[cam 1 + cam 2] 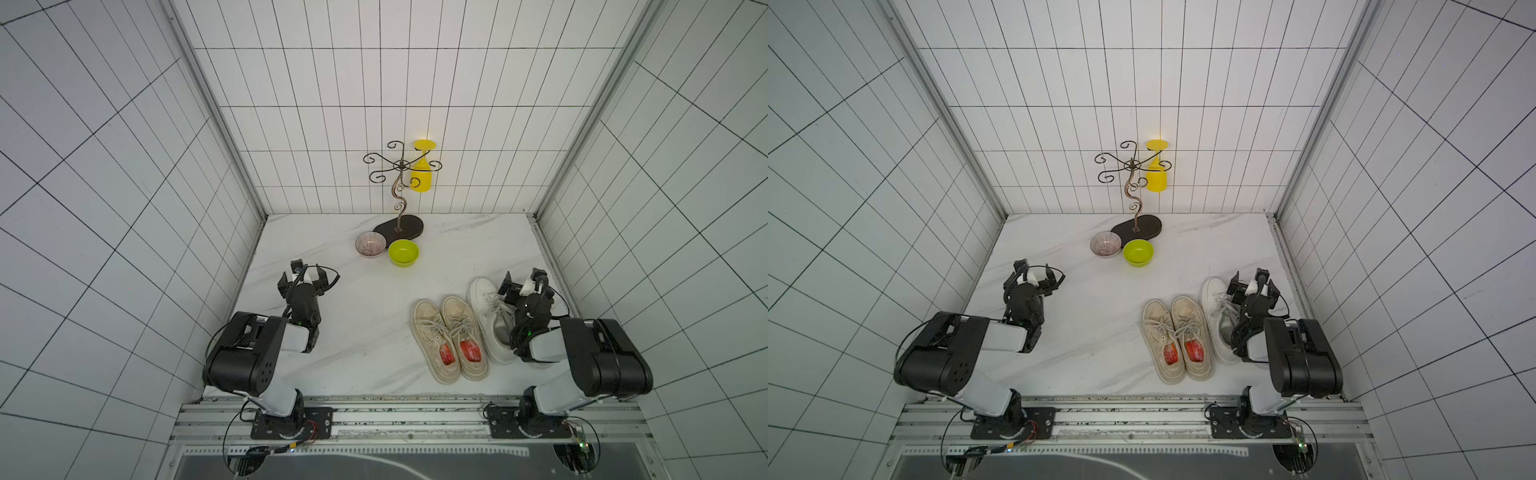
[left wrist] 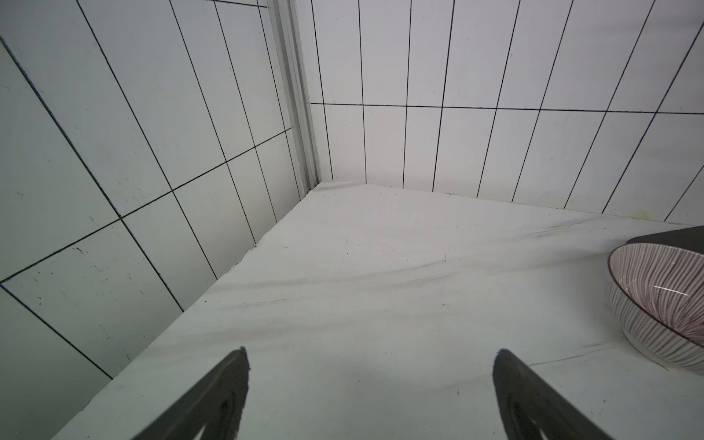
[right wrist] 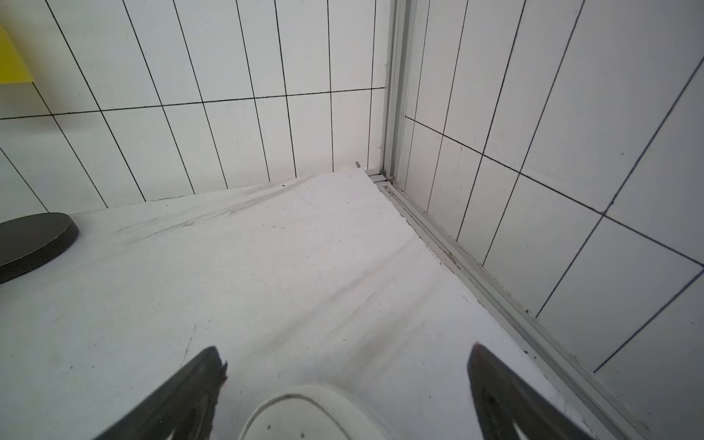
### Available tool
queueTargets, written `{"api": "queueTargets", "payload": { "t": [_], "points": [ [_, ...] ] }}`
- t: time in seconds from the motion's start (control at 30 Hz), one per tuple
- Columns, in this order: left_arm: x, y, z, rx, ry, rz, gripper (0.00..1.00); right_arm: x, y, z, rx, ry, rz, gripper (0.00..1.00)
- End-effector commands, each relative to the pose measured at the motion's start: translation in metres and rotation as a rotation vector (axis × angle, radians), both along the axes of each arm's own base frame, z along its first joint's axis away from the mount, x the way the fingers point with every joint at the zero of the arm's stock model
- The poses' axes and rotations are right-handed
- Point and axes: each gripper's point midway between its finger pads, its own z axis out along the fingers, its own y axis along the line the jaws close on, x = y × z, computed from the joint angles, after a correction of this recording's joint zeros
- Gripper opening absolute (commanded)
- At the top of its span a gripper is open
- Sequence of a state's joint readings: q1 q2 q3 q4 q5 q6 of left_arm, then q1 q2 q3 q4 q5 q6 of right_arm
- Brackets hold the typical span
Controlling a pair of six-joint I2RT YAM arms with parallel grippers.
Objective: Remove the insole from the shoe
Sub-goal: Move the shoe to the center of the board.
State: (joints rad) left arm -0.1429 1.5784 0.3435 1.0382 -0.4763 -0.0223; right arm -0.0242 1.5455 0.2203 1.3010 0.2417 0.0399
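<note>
Two beige lace-up shoes (image 1: 434,336) (image 1: 463,332) lie side by side at the front right of the table in both top views. Each shows a red-orange insole (image 1: 446,353) (image 1: 471,349) in its heel opening. A white shoe (image 1: 488,307) lies just right of them, its heel just left of my right arm. My right gripper (image 1: 523,282) hangs open by the toe of a second white shoe, right of that one, holding nothing. My left gripper (image 1: 303,275) is open and empty over bare table at the left, far from the shoes. The jaws of each stand wide apart in the wrist views (image 2: 372,354) (image 3: 344,348).
A striped bowl (image 1: 370,244) and a green bowl (image 1: 403,252) sit mid-table in front of a curly metal stand on a dark oval base (image 1: 398,227). A yellow glass (image 1: 422,174) hangs from the stand. Tiled walls close in the left, back and right sides.
</note>
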Motion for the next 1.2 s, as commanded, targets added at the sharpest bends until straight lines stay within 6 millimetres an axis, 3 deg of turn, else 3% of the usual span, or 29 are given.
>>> {"api": "queueTargets", "payload": {
  "t": [0.0,0.93,1.1,1.17],
  "points": [
    [-0.001,0.000,-0.001,0.000,0.000,-0.003,0.98,0.006,0.007,0.003,-0.008,-0.001,0.034,1.00],
    [-0.002,-0.001,0.000,0.005,-0.001,-0.007,0.98,0.004,0.008,0.004,-0.010,-0.009,0.042,0.99],
    [-0.015,-0.013,0.013,0.042,-0.034,-0.046,0.97,-0.004,0.022,0.019,-0.049,-0.052,0.106,0.99],
    [-0.022,-0.009,0.031,0.070,-0.083,0.014,0.98,-0.006,0.021,0.027,-0.052,-0.038,0.083,0.99]
  ]
}}
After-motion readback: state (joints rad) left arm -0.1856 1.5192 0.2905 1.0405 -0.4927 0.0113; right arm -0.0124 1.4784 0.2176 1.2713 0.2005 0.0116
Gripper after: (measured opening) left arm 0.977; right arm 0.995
